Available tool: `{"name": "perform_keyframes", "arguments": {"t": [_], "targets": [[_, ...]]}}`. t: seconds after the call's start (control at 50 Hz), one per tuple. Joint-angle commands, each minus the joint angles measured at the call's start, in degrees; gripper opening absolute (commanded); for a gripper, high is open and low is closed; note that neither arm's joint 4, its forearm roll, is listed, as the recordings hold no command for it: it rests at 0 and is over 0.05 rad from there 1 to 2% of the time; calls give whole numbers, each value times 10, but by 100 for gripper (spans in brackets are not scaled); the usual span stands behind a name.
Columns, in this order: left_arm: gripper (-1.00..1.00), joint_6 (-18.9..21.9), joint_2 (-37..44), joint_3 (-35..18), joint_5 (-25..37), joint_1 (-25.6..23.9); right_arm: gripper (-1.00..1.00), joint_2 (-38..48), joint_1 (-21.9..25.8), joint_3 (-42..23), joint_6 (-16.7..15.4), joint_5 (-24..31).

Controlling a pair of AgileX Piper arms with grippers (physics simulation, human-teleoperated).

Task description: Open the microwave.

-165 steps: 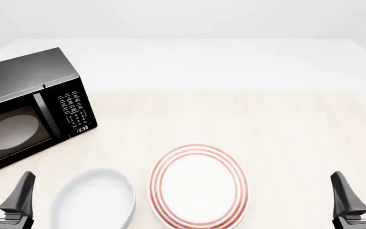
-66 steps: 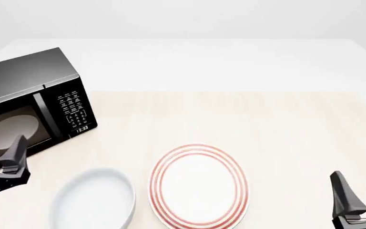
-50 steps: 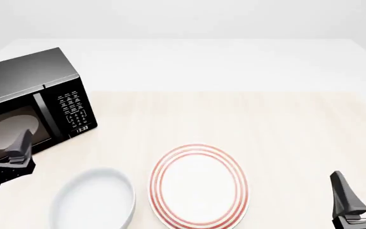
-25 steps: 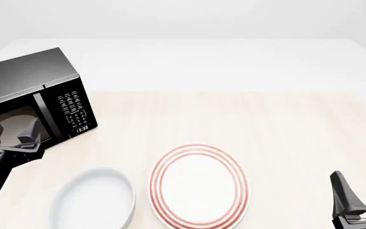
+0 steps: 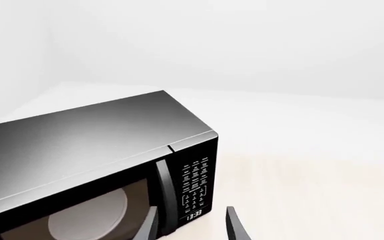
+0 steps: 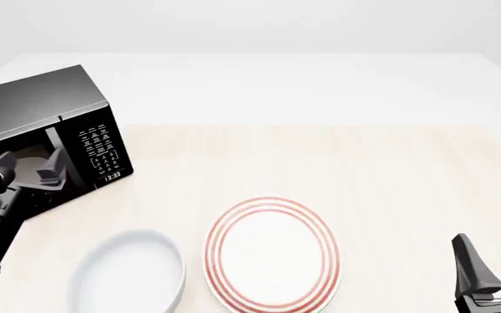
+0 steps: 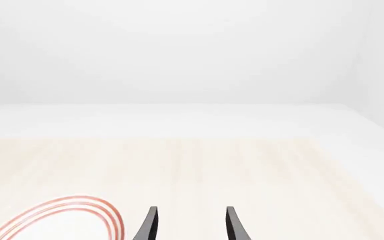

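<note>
The microwave (image 6: 42, 111) is a glossy black box at the table's far left, door shut, with a vertical bar handle (image 6: 55, 140), a white-marked keypad (image 6: 101, 149) and a clock. My left gripper (image 6: 31, 168) is open, in front of the door window just left of the handle. In the left wrist view the microwave (image 5: 92, 150) fills the lower left of the frame, the handle (image 5: 163, 195) runs down the door, and my left gripper (image 5: 190, 225) is open with its fingertips astride the handle's lower end. My right gripper (image 6: 494, 264) is open and empty at the front right; it also shows in the right wrist view (image 7: 188, 225).
A white bowl (image 6: 128, 270) sits at the front left. A white plate with red rings (image 6: 273, 254) lies at the front centre and shows in the right wrist view (image 7: 65, 217). Light wooden table top (image 6: 364, 176) stretches to the right.
</note>
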Motion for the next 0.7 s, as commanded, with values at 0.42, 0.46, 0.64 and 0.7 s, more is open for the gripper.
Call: {"name": "perform_keyframes", "arguments": {"t": [0.42,0.46,0.64,0.7], "targets": [[100,9,73,0,-62,17,100,0,0,0,0,0],[100,9,79,-2,-65,17,100,0,0,0,0,0],[100,6,100,-6,-81,18,100,0,0,0,0,0],[100,6,105,-7,-83,17,100,0,0,0,0,0]]}}
